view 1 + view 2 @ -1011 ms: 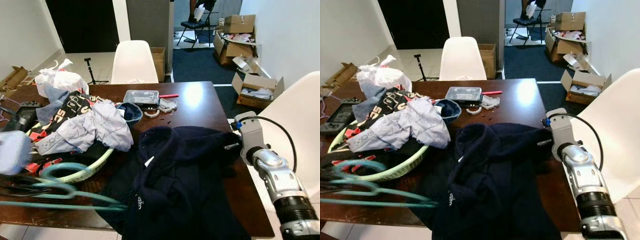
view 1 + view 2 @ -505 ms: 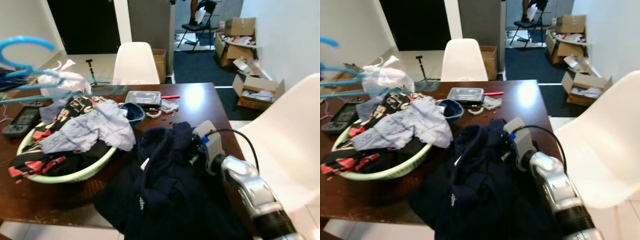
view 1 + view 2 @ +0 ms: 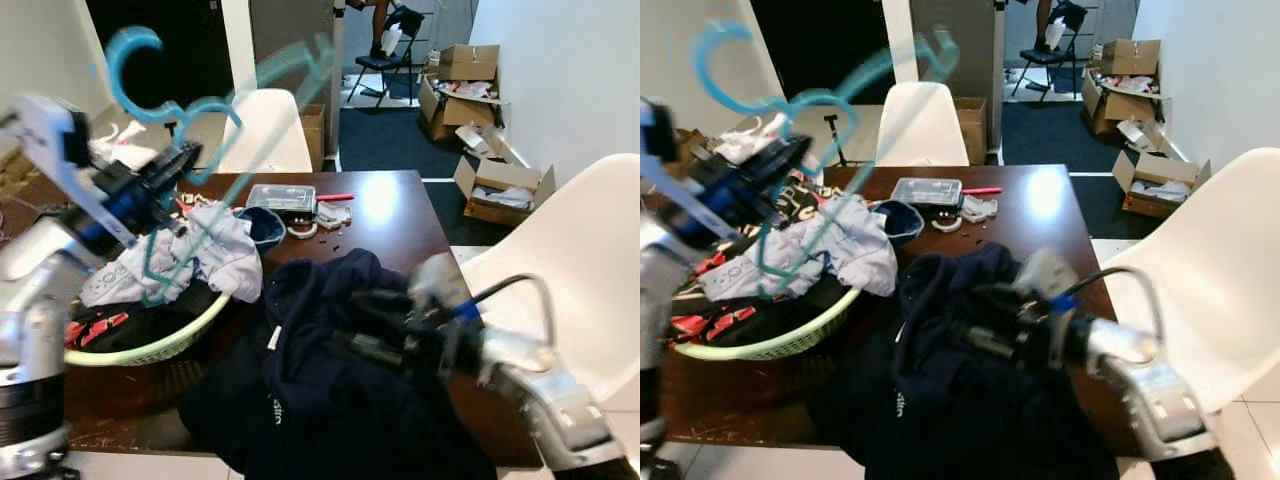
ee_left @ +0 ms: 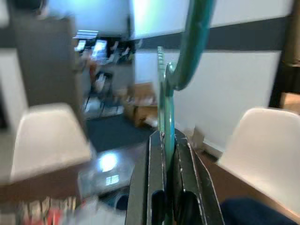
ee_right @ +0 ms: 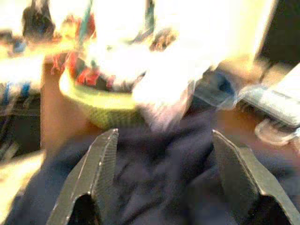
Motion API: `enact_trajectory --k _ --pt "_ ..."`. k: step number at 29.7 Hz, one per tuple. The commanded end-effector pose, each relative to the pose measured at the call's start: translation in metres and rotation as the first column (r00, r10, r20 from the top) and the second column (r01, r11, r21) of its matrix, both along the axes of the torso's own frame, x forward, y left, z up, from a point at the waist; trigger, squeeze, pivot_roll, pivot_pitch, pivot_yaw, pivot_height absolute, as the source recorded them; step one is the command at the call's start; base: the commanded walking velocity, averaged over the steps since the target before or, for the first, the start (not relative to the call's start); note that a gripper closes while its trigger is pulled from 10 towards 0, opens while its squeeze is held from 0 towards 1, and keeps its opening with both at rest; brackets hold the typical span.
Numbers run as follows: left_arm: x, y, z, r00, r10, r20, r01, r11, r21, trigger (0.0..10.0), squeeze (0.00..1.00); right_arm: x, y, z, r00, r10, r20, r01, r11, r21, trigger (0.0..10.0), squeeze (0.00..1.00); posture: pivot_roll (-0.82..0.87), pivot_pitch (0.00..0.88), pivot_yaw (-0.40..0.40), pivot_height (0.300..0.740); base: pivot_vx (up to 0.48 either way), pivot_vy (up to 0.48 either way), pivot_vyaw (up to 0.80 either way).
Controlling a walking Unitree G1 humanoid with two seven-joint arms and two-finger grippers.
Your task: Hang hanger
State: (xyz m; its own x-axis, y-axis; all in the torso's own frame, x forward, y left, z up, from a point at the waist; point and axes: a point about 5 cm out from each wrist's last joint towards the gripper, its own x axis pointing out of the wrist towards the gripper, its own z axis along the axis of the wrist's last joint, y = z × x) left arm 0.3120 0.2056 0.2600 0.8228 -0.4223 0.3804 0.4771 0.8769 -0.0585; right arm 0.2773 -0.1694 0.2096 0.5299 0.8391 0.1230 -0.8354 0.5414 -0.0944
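My left gripper (image 3: 178,160) is raised above the basket (image 3: 150,345), its black fingers (image 4: 152,173) clamped on the thin teal plastic hanger (image 3: 225,110), which sits tilted in the air with its curved hook up. The pale green basket holds crumpled clothes. A dark navy garment (image 3: 330,400), soft and bunched, covers the glossy brown table (image 3: 400,215). My right gripper (image 3: 375,325) hovers spread wide over that garment, gripping nothing.
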Motion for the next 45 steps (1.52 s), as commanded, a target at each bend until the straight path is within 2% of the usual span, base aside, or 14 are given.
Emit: enact_trajectory --k 1,10,11,12,20,21,24,28,31,34,35,38,43,45 --pt "0.003 -0.006 -0.010 1.000 0.011 -0.028 -0.011 1.000 0.011 10.0 0.00 -0.001 -0.005 0.010 1.000 -0.004 0.021 0.002 0.997 0.079 10.0 0.00 0.04 0.000 0.026 0.740 0.000 0.000 0.00" --pt "-0.001 -0.028 -0.027 0.990 -0.105 -0.097 0.113 0.990 0.080 10.0 0.00 -0.010 -0.027 0.033 0.996 -0.031 0.079 0.006 0.957 0.291 10.0 0.00 0.01 0.000 0.031 0.740 0.000 0.000 0.00" --pt "-0.001 -0.028 -0.031 0.988 -0.102 -0.112 0.117 0.985 0.128 10.0 0.00 -0.013 -0.033 0.037 0.995 -0.035 0.090 0.000 0.936 0.353 10.0 0.73 0.01 0.000 0.031 0.740 0.000 0.000 0.00" --pt "0.000 -0.028 -0.034 0.989 -0.086 -0.123 0.106 0.981 0.163 10.0 0.00 -0.013 -0.039 0.038 0.995 -0.050 0.087 0.010 0.915 0.404 10.0 1.00 0.01 0.000 0.034 0.740 0.000 0.000 0.00" --pt "-0.006 -0.051 -0.042 0.971 -0.195 -0.137 0.220 0.953 0.207 10.0 0.00 0.005 -0.040 0.015 0.979 -0.200 -0.030 0.199 0.920 0.338 10.0 1.00 0.00 0.000 0.036 0.740 0.000 0.000 0.00" --pt "-0.015 -0.058 -0.043 0.950 -0.283 -0.135 0.309 0.917 0.253 10.0 0.00 0.005 -0.037 0.012 0.981 -0.191 -0.038 0.193 0.929 0.317 10.0 0.00 -0.01 0.000 0.033 0.740 0.000 0.000 0.00" --pt "-0.024 -0.059 -0.048 0.918 -0.360 -0.170 0.396 0.861 0.318 10.0 0.00 0.003 -0.032 0.013 0.988 -0.150 -0.032 0.153 0.942 0.300 10.0 0.00 0.00 0.000 0.030 0.740 0.000 0.000 0.00" --pt "-0.023 -0.054 -0.053 0.918 -0.343 -0.198 0.393 0.856 0.336 10.0 0.00 0.004 -0.031 0.011 0.988 -0.149 -0.040 0.154 0.949 0.275 10.0 0.00 0.00 0.000 0.030 0.740 0.000 0.000 0.00" --pt "-0.018 -0.050 -0.063 0.939 -0.261 -0.225 0.335 0.848 0.412 10.0 0.00 0.009 -0.030 0.005 0.981 -0.183 -0.064 0.193 0.948 0.252 10.0 0.00 0.00 0.000 0.032 0.740 0.000 0.000 0.00" --pt "0.002 -0.044 -0.079 0.968 -0.020 -0.251 0.143 0.865 0.482 10.0 0.00 0.014 -0.027 0.000 0.973 -0.215 -0.089 0.231 0.942 0.244 10.0 0.00 0.01 0.000 0.033 0.740 0.000 0.000 0.00" --pt "0.005 -0.044 -0.085 0.967 0.025 -0.254 0.113 0.850 0.515 10.0 1.00 0.015 -0.025 -0.002 0.971 -0.221 -0.094 0.237 0.942 0.237 10.0 0.00 0.00 0.000 0.033 0.740 0.000 0.000 0.00" --pt "0.007 -0.049 -0.099 0.964 0.089 -0.252 0.077 0.810 0.582 10.0 1.00 0.017 -0.022 -0.005 0.968 -0.231 -0.098 0.247 0.944 0.220 10.0 0.00 0.00 0.000 0.036 0.740 0.000 0.000 0.00" --pt "0.007 -0.065 -0.110 0.955 0.091 -0.281 0.073 0.848 0.525 10.0 1.00 0.018 -0.022 -0.006 0.965 -0.240 -0.103 0.256 0.945 0.205 10.0 0.00 0.00 0.000 0.039 0.740 0.000 0.000 0.00" --pt "0.002 -0.081 -0.105 0.961 0.006 -0.276 0.124 0.884 0.450 10.0 1.00 0.018 -0.022 -0.006 0.962 -0.254 -0.101 0.270 0.943 0.193 10.0 0.00 0.00 0.000 0.038 0.740 0.000 0.000 0.00"
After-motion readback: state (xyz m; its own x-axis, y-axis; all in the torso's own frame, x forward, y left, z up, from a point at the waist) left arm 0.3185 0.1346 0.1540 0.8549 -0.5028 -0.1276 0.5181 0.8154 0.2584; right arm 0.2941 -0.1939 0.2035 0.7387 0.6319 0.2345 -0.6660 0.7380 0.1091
